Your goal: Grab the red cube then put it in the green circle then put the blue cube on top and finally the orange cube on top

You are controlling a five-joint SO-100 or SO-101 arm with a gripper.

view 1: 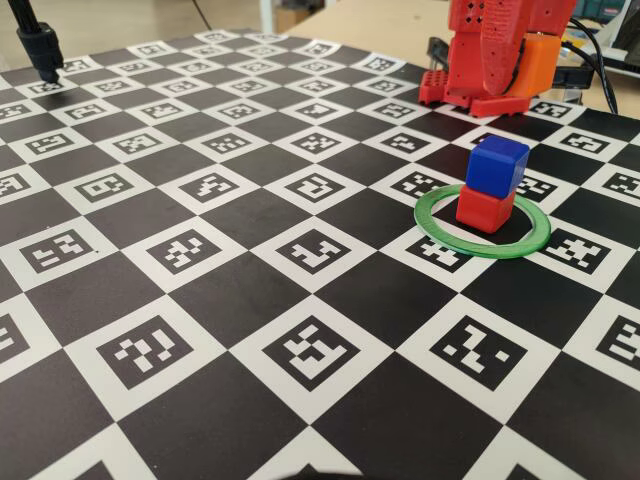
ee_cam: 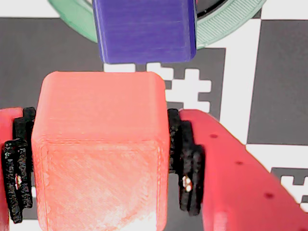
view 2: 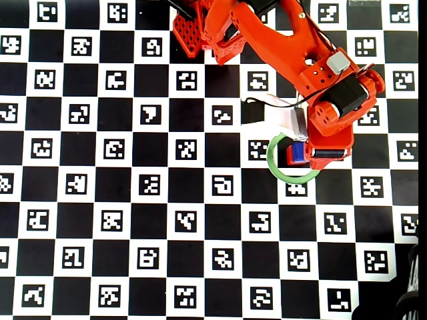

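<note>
Wrist view: the gripper pinches the orange cube between its black pads, close to the blue cube; fixed view: blue cube sits atop the red cube inside the green circle; two placements done, the orange one remaining; the cube's height above the stack is apparently small, though no view settles it.

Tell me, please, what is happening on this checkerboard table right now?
The arm is stacking cubes. The red cube sits inside the green circle with the blue cube on top. In the wrist view, the end effector grips the orange cube, with the blue cube just beyond it; it is not yet placed.
</note>
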